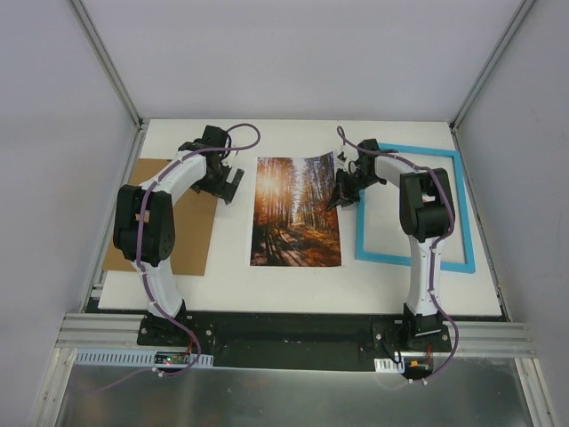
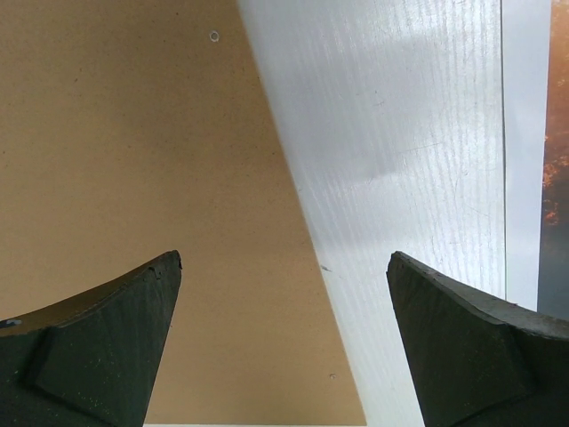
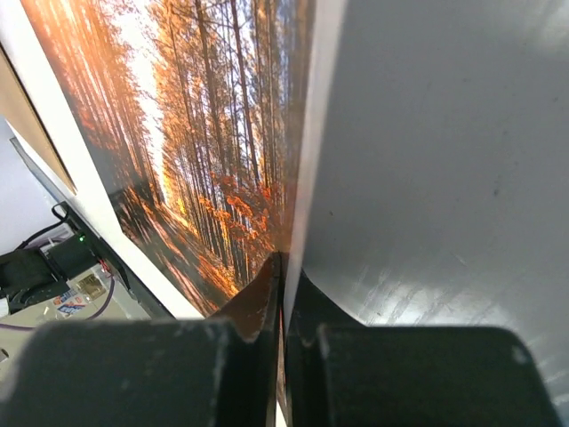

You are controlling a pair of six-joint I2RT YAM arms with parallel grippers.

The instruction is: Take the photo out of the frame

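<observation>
The photo (image 1: pixel 295 213), an autumn forest print, lies in the middle of the white table, its top right corner lifted. My right gripper (image 1: pixel 342 191) is shut on the photo's right edge; in the right wrist view the jaws (image 3: pixel 283 267) pinch the print (image 3: pixel 204 133), whose white border shows on the right. The turquoise frame (image 1: pixel 462 213) lies flat on the right, apart from the photo, partly under my right arm. My left gripper (image 1: pixel 229 185) is open and empty over the right edge of the brown backing board (image 1: pixel 194 236); its fingertips (image 2: pixel 160 276) straddle the board's edge (image 2: pixel 133 133).
The white table surface (image 2: pixel 418 133) ends at a black rail near the arm bases (image 1: pixel 293 334). Grey walls (image 1: pixel 53 178) close the left, right and back sides. Cables and electronics (image 3: pixel 62 267) show beyond the table edge in the right wrist view.
</observation>
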